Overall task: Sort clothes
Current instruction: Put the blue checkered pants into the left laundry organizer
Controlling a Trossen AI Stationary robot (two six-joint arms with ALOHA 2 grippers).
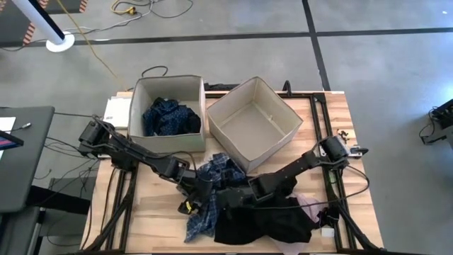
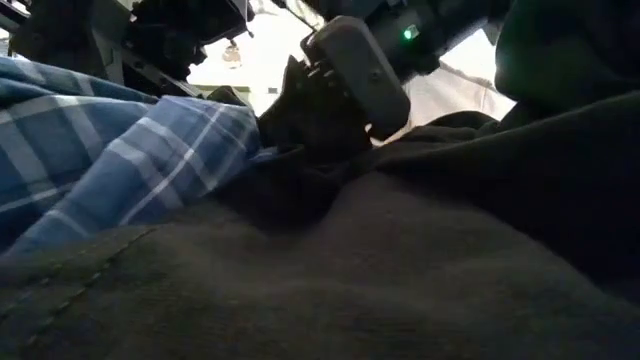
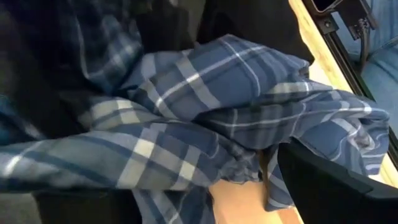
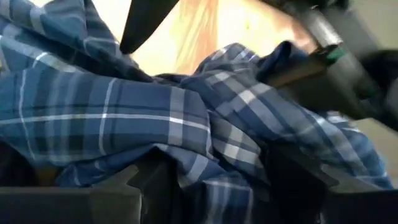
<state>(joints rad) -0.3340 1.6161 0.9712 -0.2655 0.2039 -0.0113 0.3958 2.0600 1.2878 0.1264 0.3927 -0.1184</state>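
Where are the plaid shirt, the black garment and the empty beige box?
plaid shirt (image 1: 205, 205), high view, its lower crumpled part.
black garment (image 1: 265, 223), high view, its middle.
empty beige box (image 1: 279, 106), high view, its right wall.

Two dark jointed arms, black cables, green indicator light

Left box (image 1: 168, 83): upper centre, holds patterned piece (image 1: 170, 117).
Right box (image 1: 253, 120): beside it, rightward.
Plaid shirt (image 1: 205, 198): lower centre, left of large garment (image 1: 265, 223).
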